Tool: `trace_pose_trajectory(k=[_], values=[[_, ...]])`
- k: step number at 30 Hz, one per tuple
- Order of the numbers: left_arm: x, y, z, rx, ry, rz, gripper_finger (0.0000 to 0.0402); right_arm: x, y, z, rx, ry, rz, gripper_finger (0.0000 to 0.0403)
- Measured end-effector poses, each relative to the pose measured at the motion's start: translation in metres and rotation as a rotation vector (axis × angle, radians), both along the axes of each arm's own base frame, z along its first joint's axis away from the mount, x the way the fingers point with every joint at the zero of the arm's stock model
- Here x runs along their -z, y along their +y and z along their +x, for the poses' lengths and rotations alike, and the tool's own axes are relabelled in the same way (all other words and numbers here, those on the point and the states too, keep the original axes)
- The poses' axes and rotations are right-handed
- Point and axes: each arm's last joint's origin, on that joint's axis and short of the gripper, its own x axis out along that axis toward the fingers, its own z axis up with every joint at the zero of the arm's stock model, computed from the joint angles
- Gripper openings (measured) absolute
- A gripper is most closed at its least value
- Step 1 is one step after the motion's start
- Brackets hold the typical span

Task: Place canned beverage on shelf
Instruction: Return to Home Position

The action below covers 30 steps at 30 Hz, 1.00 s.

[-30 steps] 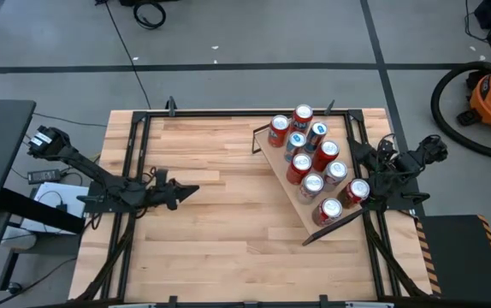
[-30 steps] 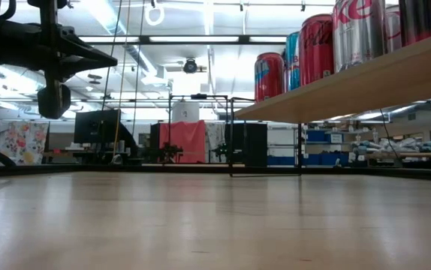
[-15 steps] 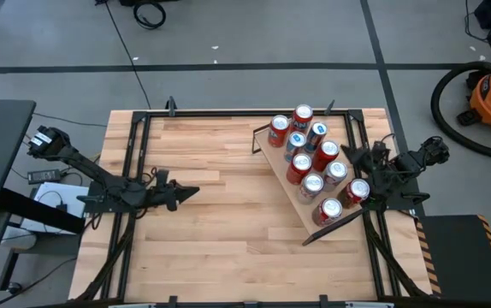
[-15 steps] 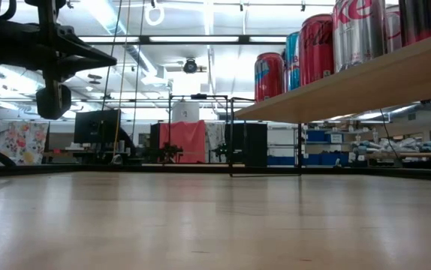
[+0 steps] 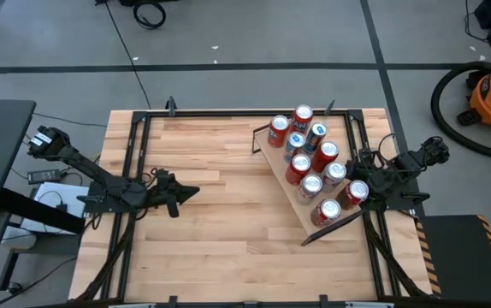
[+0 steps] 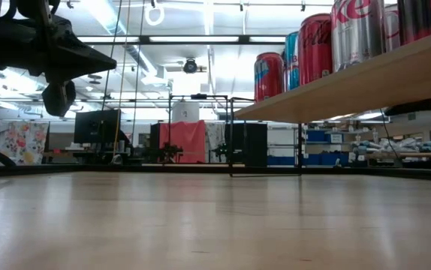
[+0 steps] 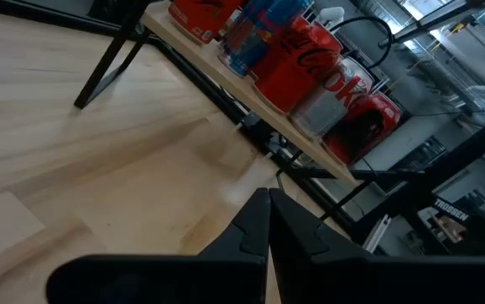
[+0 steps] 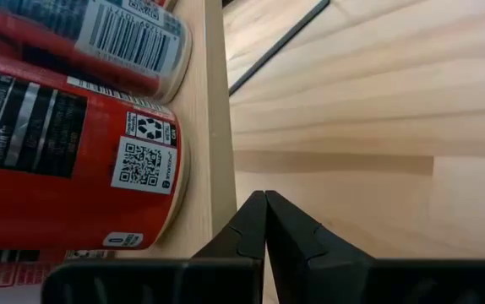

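Right end effector (image 8: pixel 265 196), closed empty, has shifted beside shelf (image 5: pixel 291 193) bearing ten cans (image 5: pixel 325 152).

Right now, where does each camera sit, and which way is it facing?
High: overhead, straight down on the table; left arm at picture-left, right arm beside the shelf.
Low: tabletop height, facing the room; left arm upper left.
Left wrist: on that arm, past shut jaws toward the cans.
Right wrist: past shut jaws, along the shelf edge.
Shared: all four show shelf and cans.

light: bright, even | source: ceiling lights (image 6: pixel 209 22) | glare: overhead, low view | shadows: soft
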Motion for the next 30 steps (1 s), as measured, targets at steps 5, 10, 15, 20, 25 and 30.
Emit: trace_pose_trajectory(k=[5,10,15,20,25,30], values=[[0.0,0.0,0.0,0.0,0.0,-0.001,0.0009,0.0,0.001,0.0,-0.013,-0.001,0.015,0.0018],[0.0,0.0,0.0,0.0,0.0,-0.001,0.0009,0.0,0.001,0.0,-0.013,-0.002,0.015,0.0018],[-0.001,0.0,0.0,0.0,-0.01,-0.014,0.0009,0.0,0.001,0.001,-0.014,-0.002,0.016,0.0018],[-0.03,-0.001,-0.004,0.033,-0.327,-0.33,0.0009,0.0,0.001,0.001,-0.015,-0.002,0.017,0.0018],[-0.046,0.002,-0.01,0.047,-0.503,-0.436,0.0009,0.0,0.001,0.001,-0.016,-0.002,0.017,0.0018],[-0.051,0.004,-0.012,0.052,-0.557,-0.465,0.0009,0.0,0.001,0.001,-0.016,-0.002,0.017,0.0018]])
